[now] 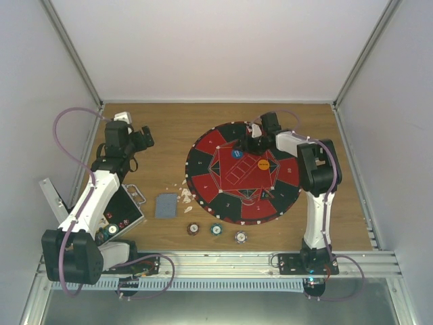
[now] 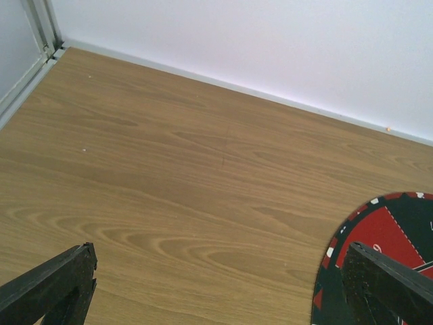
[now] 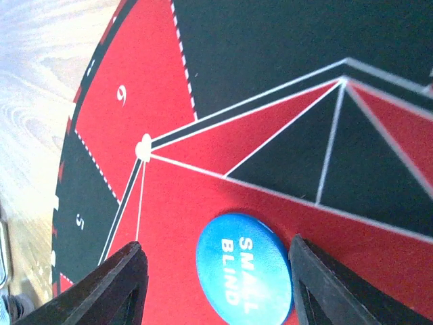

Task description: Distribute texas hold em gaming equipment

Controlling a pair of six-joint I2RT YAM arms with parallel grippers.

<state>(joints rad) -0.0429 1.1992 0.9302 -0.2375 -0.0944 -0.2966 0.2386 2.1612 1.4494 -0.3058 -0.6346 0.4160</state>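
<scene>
A blue disc (image 3: 243, 271) marked SMALL BLIND lies flat on the round red-and-black mat (image 3: 203, 183). My right gripper (image 3: 216, 247) hangs low over it, open, with one finger on each side; the right finger (image 3: 325, 284) is close to the disc's rim. From above, the blue disc (image 1: 237, 154) sits near the mat's centre beside my right gripper (image 1: 249, 145), and an orange disc (image 1: 263, 164) lies just to its right. Three poker chips (image 1: 216, 229) sit in a row in front of the mat. A grey-blue card deck (image 1: 164, 205) lies left of the mat. My left gripper (image 2: 216, 261) is open above bare wood.
A black hinged case (image 1: 122, 215) lies open at the near left with chips inside. Small white scraps (image 1: 184, 196) lie between the deck and the mat (image 1: 203, 183). White walls enclose the table on three sides. The left arm (image 1: 95, 196) stretches along the table's left side.
</scene>
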